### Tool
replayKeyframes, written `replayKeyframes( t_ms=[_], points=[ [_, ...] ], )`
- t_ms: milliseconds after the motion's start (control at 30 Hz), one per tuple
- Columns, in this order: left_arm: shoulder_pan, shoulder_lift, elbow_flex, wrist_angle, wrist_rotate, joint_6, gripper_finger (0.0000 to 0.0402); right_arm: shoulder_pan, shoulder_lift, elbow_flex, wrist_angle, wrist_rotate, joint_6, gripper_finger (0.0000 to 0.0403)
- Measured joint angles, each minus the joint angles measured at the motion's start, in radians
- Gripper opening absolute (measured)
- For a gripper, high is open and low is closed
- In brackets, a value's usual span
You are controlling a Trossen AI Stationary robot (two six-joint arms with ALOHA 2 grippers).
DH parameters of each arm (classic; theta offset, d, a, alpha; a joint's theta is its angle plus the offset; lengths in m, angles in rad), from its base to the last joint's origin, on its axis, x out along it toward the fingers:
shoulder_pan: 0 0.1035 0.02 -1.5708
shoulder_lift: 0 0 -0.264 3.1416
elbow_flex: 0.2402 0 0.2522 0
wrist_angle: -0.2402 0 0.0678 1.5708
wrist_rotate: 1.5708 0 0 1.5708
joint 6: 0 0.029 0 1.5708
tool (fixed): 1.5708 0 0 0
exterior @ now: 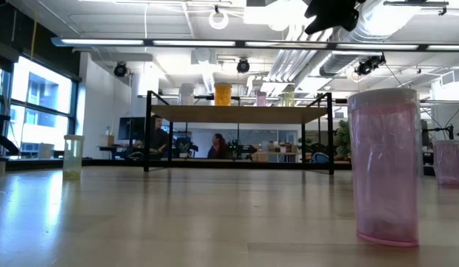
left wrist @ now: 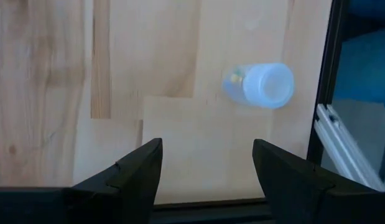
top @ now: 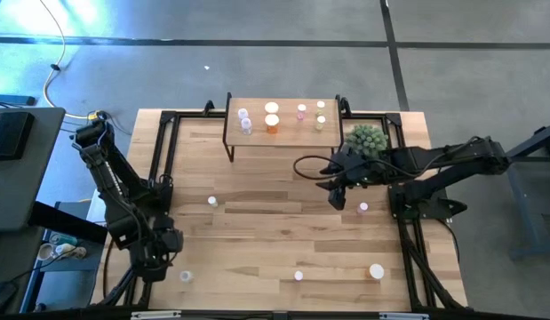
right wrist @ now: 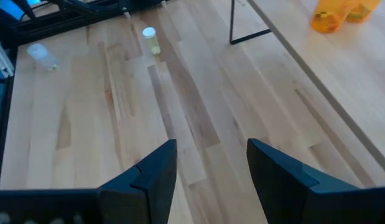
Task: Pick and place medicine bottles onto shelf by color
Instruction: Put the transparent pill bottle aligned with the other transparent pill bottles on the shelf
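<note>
Right gripper [top: 338, 197], jaws apart and empty, hovers over the table [top: 275, 231] beside a pink bottle [top: 363, 208]. Left gripper [top: 159, 258] waits, jaws apart.

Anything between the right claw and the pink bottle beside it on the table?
Nothing visible. The right claw hangs open over bare tabletop, and the pink bottle stands alone just to its side. The green plant sits farther back by the shelf, off that path.
</note>
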Motion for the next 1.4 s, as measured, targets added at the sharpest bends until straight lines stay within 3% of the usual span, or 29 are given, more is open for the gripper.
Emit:
replayKeyframes(
  t_ms=[300, 433, 567, 1067, 1400],
  points=[
    [-0.004, 0.000, 0.000, -0.015, 0.009, -0.031, 0.0264, 0.035, 0.000, 0.000, 0.000, 0.059, 0.030, 0.0186],
    [-0.050, 0.000, 0.000, 0.021, -0.090, 0.084, 0.0272, 0.053, 0.000, 0.000, 0.000, 0.079, 0.042, 0.0186],
    [-0.099, 0.008, 0.000, 0.069, -0.176, 0.068, 0.0271, 0.068, 0.000, 0.000, 0.000, 0.081, 0.056, 0.0186],
    [-0.136, 0.251, 0.000, 0.295, -0.202, 0.109, 0.0269, 0.074, 0.000, 0.000, 0.002, 0.082, 0.056, 0.0186],
    [-0.119, 0.280, 0.000, 0.366, -0.252, 0.113, 0.0268, 0.074, 0.000, 0.000, 0.009, 0.082, 0.056, 0.0186]
  ],
)
